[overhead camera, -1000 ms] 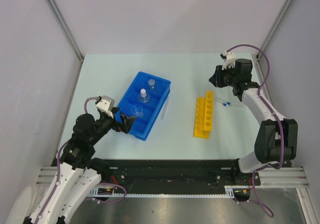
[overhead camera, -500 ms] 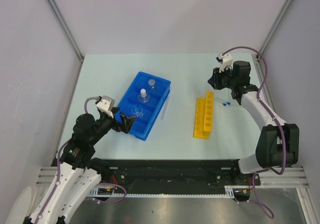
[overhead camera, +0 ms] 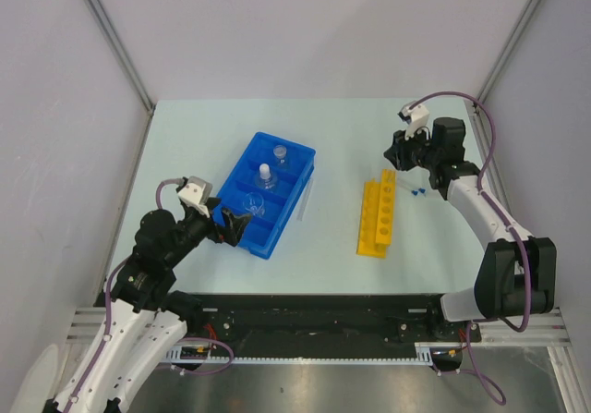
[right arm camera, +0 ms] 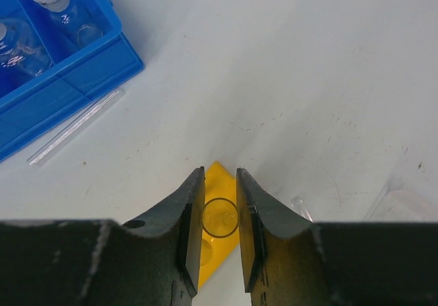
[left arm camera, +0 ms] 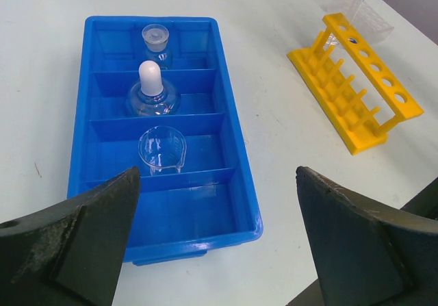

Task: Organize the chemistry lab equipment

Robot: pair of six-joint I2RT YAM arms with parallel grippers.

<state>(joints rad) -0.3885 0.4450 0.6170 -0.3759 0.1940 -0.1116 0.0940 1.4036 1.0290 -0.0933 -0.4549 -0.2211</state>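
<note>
The right gripper (right arm camera: 220, 213) is nearly closed. Its two fingers (right arm camera: 188, 224) pinch a thin clear tube (right arm camera: 221, 218), seen end-on as a small ring at the bottom centre of the right wrist view. A tip of the yellow rack (right arm camera: 218, 177) shows in the gap just above it. In the overhead view this gripper (overhead camera: 395, 152) hangs in the upper right of the frame, at the top end of the rack (overhead camera: 378, 214), which lies right of centre on the table (overhead camera: 342, 127). The left gripper (overhead camera: 231, 225) is in the lower left, by the bottom corner of the blue tray (overhead camera: 295, 200). In its own view its fingers (left arm camera: 89, 237) stand wide apart with nothing between them. The tray (left arm camera: 178, 210) fills the left and centre of that view, with one glass piece in each of three compartments. A small stoppered bottle (left arm camera: 155, 42) is in the top one, a round flask with a white stopper (left arm camera: 152, 90) in the next, and a small beaker (left arm camera: 162, 152) in the third. A second tube (overhead camera: 307, 199) lies flat on the table just beside the tray's right side. Two tiny blue-tipped droppers (overhead camera: 417, 192) lie just right of the rack. A clear flat piece (left arm camera: 366, 18) shows at the upper right of the left wrist view, beyond the rack (left arm camera: 356, 87).
</note>
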